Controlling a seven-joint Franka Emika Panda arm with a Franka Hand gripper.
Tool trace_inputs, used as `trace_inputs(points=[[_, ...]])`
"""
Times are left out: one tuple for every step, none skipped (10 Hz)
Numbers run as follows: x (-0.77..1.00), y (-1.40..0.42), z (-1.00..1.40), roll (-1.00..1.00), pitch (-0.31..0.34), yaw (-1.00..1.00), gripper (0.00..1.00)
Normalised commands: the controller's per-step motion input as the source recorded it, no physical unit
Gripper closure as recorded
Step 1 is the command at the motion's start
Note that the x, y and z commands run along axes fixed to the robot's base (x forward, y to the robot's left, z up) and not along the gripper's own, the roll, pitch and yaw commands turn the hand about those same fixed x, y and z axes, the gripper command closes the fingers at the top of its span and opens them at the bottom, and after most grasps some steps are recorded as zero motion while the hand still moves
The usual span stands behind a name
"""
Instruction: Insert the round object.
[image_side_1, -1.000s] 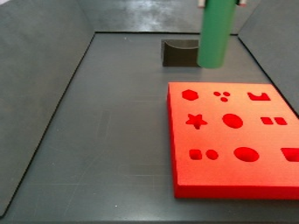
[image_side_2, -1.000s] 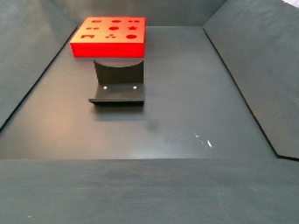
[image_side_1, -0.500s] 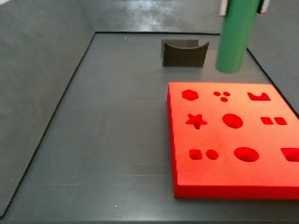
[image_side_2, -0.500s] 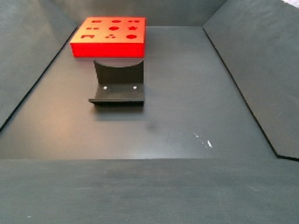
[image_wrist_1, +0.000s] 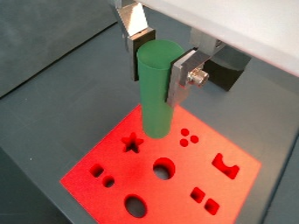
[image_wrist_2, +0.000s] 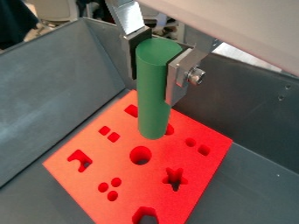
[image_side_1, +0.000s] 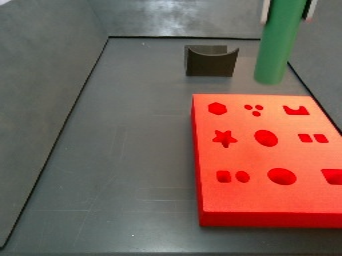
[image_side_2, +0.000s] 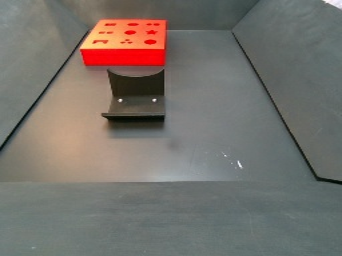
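Since the earlier side view the round object (image_side_1: 279, 45) has shifted a little toward the right wall and sits slightly higher, hanging upright above the red board (image_side_1: 267, 160).

Around it stands little: the fixture (image_side_1: 210, 60) — a dark L-shaped bracket on a base plate — rests on the dark grey floor just behind the board in a side view, and in a side view (image_side_2: 135, 95) it lies in front of the board (image_side_2: 127, 42), which sits near the far wall. Nothing stands between the peg and the board's face. Grey walls ring the floor.

The board is a flat, bright red slab cut with recesses: a star (image_wrist_1: 132, 143), round holes (image_wrist_1: 163, 166), small squares, a cluster of dots and a notched shape.

The gripper (image_wrist_1: 158, 54) pinches the round object near its top; its fingers (image_wrist_2: 180, 74), flat silver plates, press against both sides. The peg (image_wrist_2: 153, 87) is a plain green cylinder, smooth and matte, with a flat top — in both wrist views its lower end hangs clear of the board, over the edge region near the star.
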Motion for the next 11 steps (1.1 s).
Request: trace_inputs(points=[[0.49,-0.11,-0.30,0.34,0.319,-0.11,1.00],[0.55,-0.12,-0.26,0.32,0.364,-0.03,1.00],[0.54,-0.12,-0.33,0.19,0.389,-0.09,1.00],[0.34,-0.09,-0.31,0.04,0.359,-0.10,1.00],[-0.01,0.00,0.00,0.00,-0.004,0.00,1.00],[0.05,0.00,-0.08,-0.04,0.019,0.00,1.00],[0.61,-0.10,-0.01,0.10,0.416,-0.02,1.00],[0.55,0.00,0.00,0.13,0.500,0.00,1.00],[0.47,0.00,0.00,0.14,0.500,0.00,1.00],[0.49,0.00,0.00,0.13,0.500,0.00,1.00],[0.26,-0.03,0.00,0.05,0.171,0.00,1.00]])
